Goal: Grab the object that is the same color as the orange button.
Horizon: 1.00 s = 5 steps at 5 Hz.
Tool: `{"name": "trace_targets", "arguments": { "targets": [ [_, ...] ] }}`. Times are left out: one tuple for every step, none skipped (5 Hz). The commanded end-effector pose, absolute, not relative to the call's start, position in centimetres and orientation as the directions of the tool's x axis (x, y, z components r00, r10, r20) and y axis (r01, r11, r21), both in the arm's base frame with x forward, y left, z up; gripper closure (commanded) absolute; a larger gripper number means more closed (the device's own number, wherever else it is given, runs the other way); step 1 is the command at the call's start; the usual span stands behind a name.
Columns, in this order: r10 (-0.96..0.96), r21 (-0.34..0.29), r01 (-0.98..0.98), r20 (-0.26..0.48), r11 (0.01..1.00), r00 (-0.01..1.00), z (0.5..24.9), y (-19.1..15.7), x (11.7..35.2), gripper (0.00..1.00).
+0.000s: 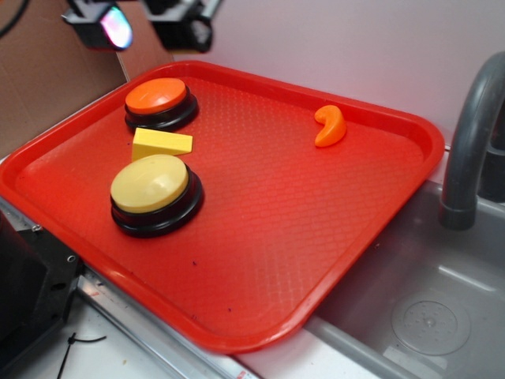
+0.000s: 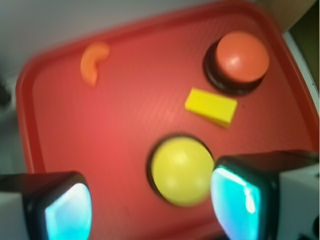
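Observation:
A small glossy orange crescent [image 1: 331,125] lies on the red tray [image 1: 268,237] at its far right; it shows in the wrist view [image 2: 92,62] at the upper left. The orange button [image 1: 156,103] with a black base stands at the tray's far left, in the wrist view [image 2: 241,60] at the upper right. My gripper [image 2: 152,207] is open and empty, high above the tray, with glowing cyan pads [image 2: 70,212] wide apart. In the exterior view both its fingertips show at the top left, far from the crescent.
A larger yellow-topped button [image 1: 155,193] with a black base and a yellow wedge block [image 1: 161,144] sit on the tray's left half. A grey sink basin [image 1: 430,308] and grey faucet [image 1: 469,134] are to the right. Brown cardboard [image 1: 47,71] stands behind.

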State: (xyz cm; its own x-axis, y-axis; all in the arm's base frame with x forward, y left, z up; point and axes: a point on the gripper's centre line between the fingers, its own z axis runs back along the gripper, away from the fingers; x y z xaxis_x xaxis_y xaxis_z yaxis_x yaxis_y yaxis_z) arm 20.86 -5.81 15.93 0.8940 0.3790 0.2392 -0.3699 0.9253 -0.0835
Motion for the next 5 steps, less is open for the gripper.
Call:
{"name": "trace_targets", "arguments": {
  "targets": [
    [0.399,-0.138,-0.375,0.358,0.917,0.844,13.0,-7.1,26.6,0.0],
    [0.365,-0.124,-0.346,0.417,0.93,0.832,11.2,-8.1,28.8,0.0],
    [0.357,-0.115,-0.344,0.462,0.932,0.812,9.2,-8.7,30.6,0.0],
    [0.359,-0.131,-0.338,0.457,0.932,0.814,7.4,-9.2,32.2,0.0],
    [0.372,-0.126,-0.357,0.467,0.926,0.802,6.5,-9.1,33.3,0.0]
  ]
}}
